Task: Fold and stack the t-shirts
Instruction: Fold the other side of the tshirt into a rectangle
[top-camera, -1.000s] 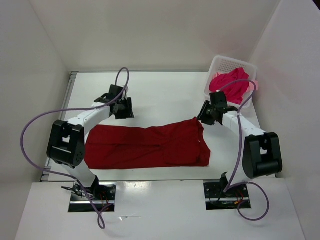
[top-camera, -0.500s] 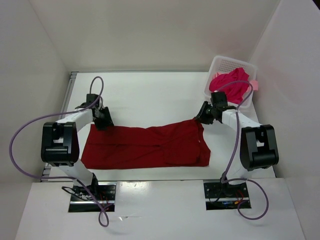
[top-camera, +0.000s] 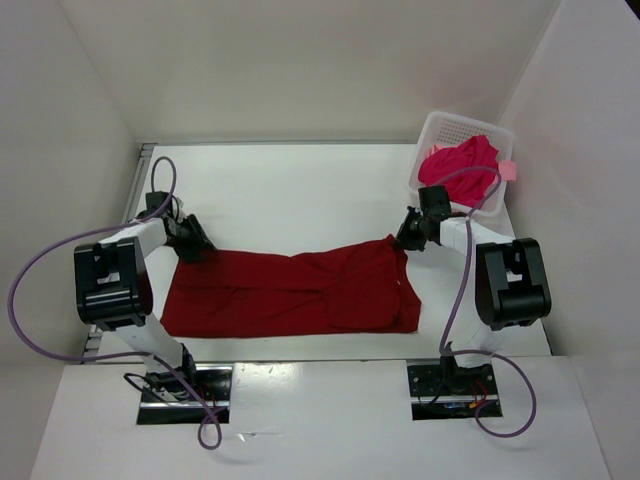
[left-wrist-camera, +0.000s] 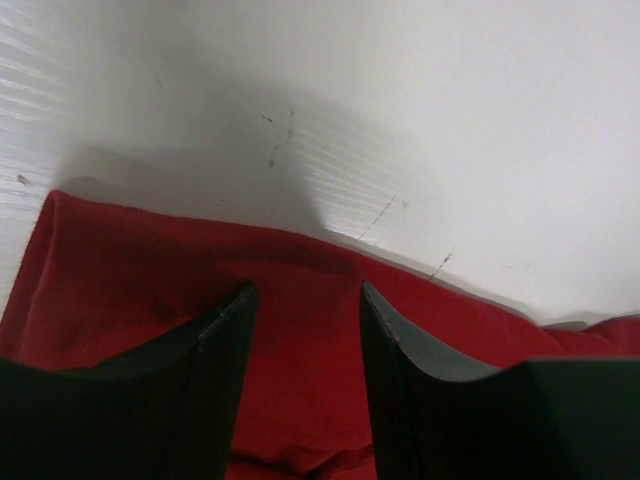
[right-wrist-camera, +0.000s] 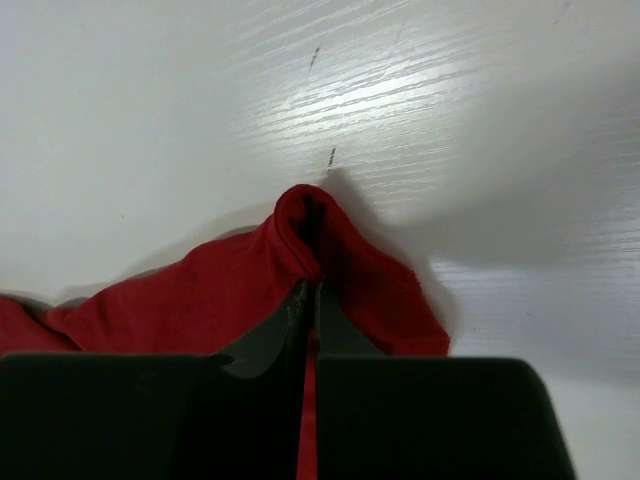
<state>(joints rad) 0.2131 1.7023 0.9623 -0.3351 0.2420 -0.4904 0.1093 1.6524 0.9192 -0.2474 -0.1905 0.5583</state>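
A dark red t-shirt (top-camera: 290, 293) lies spread flat across the near half of the table. My left gripper (top-camera: 198, 247) stands open over the shirt's far left corner (left-wrist-camera: 300, 300), its two fingers straddling the cloth just inside the hem. At the far right corner, my right gripper (top-camera: 402, 240) is shut on a pinched-up ridge of the dark red t-shirt (right-wrist-camera: 300, 225). A bright crimson-pink t-shirt (top-camera: 462, 168) is heaped in the basket, with a bit of light salmon pink cloth (top-camera: 511, 169) showing at its right rim.
The white perforated basket (top-camera: 440, 130) sits in the far right corner, close behind my right arm. White walls enclose the table on three sides. Purple cables loop from both arms.
My left arm swung left and down onto the shirt's far left corner, still open. The right gripper closed on the shirt's far right corner, pinching the cloth.
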